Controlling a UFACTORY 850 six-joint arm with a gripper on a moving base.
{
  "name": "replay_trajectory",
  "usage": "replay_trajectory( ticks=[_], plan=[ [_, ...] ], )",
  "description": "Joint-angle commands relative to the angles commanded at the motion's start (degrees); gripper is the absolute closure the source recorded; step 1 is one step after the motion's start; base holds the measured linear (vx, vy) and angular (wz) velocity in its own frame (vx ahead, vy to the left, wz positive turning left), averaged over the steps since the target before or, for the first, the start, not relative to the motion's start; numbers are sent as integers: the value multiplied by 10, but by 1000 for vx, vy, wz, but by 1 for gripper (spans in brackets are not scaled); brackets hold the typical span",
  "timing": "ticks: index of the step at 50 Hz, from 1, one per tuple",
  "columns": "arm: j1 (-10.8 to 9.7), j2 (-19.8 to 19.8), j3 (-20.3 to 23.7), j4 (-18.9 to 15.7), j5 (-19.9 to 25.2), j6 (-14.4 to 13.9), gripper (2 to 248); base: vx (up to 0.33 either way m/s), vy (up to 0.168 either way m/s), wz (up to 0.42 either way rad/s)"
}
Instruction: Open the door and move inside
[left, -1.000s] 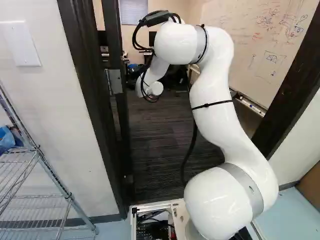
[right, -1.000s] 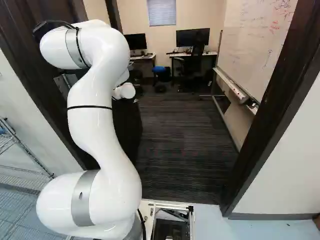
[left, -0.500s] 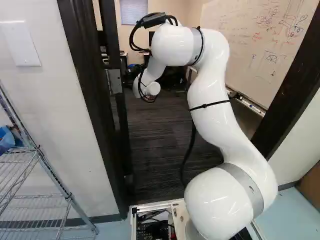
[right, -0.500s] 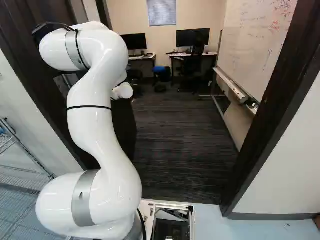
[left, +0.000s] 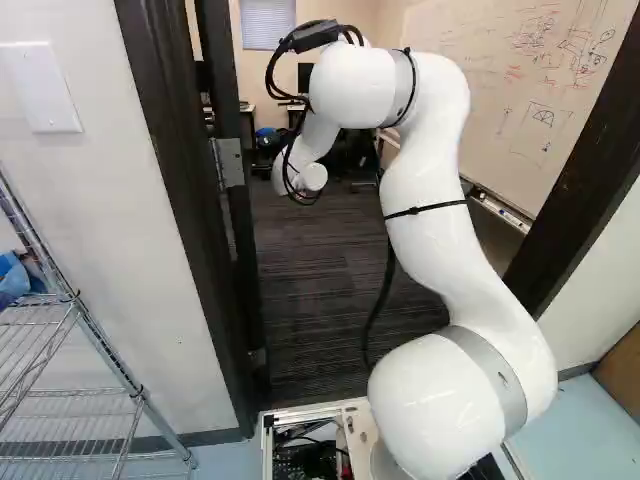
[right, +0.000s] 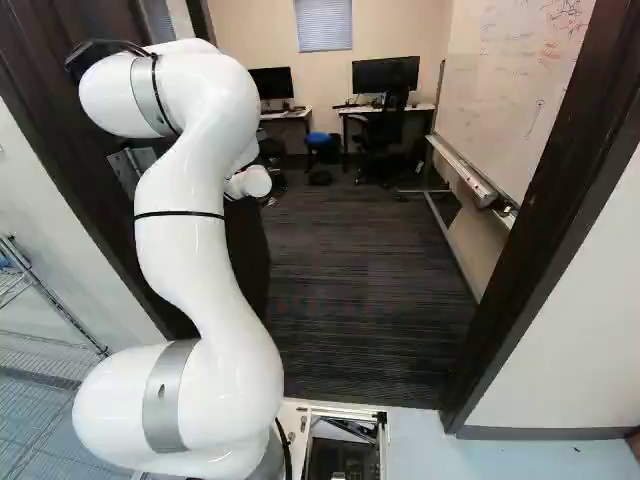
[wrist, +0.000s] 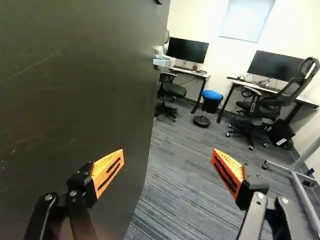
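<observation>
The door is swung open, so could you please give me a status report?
Gripper open, holding nothing. Door open, its face beside the gripper. Stool and chairs well back, by the desks.

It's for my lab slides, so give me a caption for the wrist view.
Open pincer at a dark door standing open, with desks and a blue-topped stool in the room beyond.
</observation>
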Motion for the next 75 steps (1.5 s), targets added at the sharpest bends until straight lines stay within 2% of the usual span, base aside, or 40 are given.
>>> replay_trajectory(
  ticks=[27,75],
  plan=[
    [-35,37,50,11,0,0,3,0,0,0],
    [-95,137,181,162,0,0,3,0,0,0]
  ],
)
